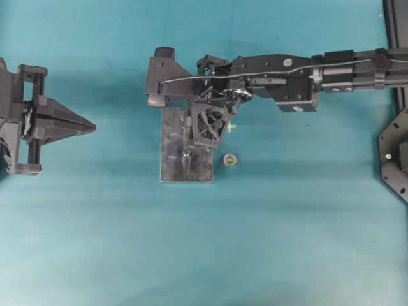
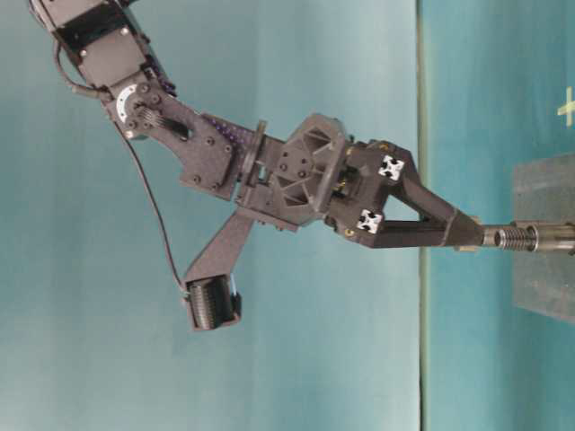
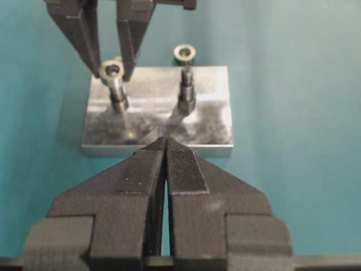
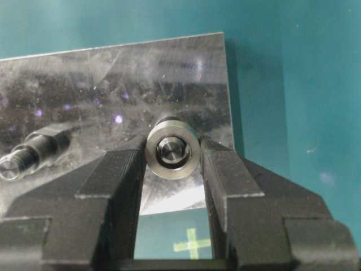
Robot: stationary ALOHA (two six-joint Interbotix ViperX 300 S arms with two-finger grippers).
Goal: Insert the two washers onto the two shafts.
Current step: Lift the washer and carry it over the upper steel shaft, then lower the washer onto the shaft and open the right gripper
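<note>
Washer: a small metal ring, pinched by its rim in the right gripper, sitting at the tip of the shaft that rises from the metal plate; the shaft end shows through its bore.
Right jaws: clamped on the washer's outer edge, one finger on either side.
Left gripper: jaws pressed together, holding nothing, hanging back from the plate's near edge.
Second post: upright on the plate beside the shaft, bare.
Nut: on the table just beside the plate, untouched.
Handling: judged light, rigid, smooth and slippery; it could cock or bind if tilted.
Hold: opposite points of the rim, bore left clear, face kept square to the shaft.
</note>
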